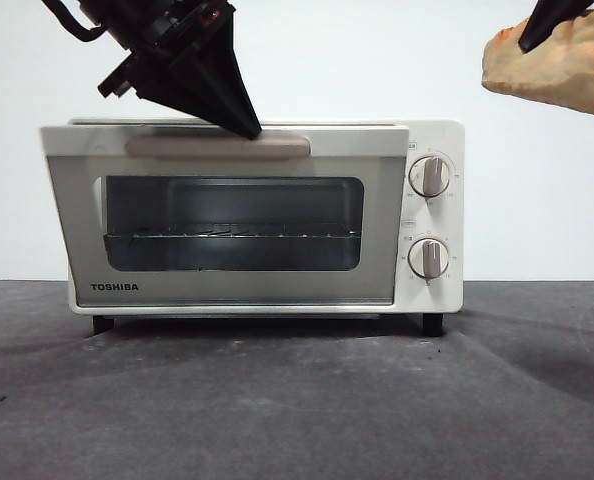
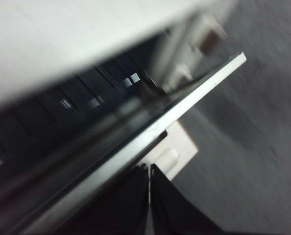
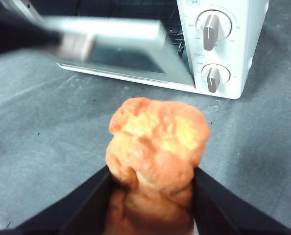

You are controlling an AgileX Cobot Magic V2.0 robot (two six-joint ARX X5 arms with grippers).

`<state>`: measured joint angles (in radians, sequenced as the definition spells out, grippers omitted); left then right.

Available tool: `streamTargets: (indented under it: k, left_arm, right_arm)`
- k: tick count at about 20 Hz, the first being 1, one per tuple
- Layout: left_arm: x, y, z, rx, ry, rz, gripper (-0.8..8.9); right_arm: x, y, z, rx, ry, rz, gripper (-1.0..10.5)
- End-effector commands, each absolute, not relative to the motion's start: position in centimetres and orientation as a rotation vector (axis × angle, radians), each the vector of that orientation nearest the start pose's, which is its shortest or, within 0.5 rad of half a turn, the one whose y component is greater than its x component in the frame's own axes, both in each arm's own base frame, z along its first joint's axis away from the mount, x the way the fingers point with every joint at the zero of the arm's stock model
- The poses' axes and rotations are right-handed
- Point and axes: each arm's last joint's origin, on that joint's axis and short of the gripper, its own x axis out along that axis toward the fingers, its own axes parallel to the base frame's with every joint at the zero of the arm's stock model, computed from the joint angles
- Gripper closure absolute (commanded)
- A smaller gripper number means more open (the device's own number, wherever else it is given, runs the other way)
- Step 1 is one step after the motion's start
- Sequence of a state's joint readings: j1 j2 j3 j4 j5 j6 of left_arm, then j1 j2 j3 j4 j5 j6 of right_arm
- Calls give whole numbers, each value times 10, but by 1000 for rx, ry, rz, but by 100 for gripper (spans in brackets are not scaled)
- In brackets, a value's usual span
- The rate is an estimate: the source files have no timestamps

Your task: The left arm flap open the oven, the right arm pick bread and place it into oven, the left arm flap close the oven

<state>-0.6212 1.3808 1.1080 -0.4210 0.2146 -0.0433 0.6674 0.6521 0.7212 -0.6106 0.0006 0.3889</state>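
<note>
Left claw [image 1: 245, 127] pressed together, tips touching, set against the beige handle [image 1: 217, 146] at the top edge of the oven door [image 1: 227, 215]. Door tilted slightly out from the oven [image 1: 432, 215], partly ajar, hinged along the lower edge. Directly below the left claw: dark glass pane, wire rack [image 1: 232, 237] behind it, maker's name on the lower door frame. To one side of that claw, on the oven's panel: two round knobs [image 1: 430, 176], one above the other. Right claw [image 3: 150, 178] pinching the bread [image 3: 157, 147], one jaw on each flank of the loaf, held in the air well apart from the oven and above the dark table cover [image 1: 297, 400]. Between the right claw and the oven cavity: the half-open door and the left claw at its handle, both standing in the way. Front view: bread [image 1: 562, 65] only as a cropped corner at the upper edge, with a dark tip over it. Right wrist view: whole lumpy orange loaf, both jaws on it, the knobs [image 3: 210, 32], and the door [image 3: 111, 36] swung out with a dark blurred shape at its handle. Left wrist view: closed tips [image 2: 149, 169] beside the handle mount, door edge [image 2: 204, 88] running across, and a gap to the dark interior; heavily blurred, finer detail not readable.
</note>
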Motion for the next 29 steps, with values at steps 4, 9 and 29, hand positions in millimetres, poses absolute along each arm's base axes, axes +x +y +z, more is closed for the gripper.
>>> streamTargets:
  k: [4,9,29]
  left_arm:
    - [220,-191,266,190,937,-789,798]
    - [205,-200,263,221,998,-822,798]
    - [170,-120,324,55,751,-703,798]
  right_arm:
    - [104,84,298,175,608,557,727]
    - [105,84,297,162,603,558,727]
    - [125,104,291,214,653,628,727]
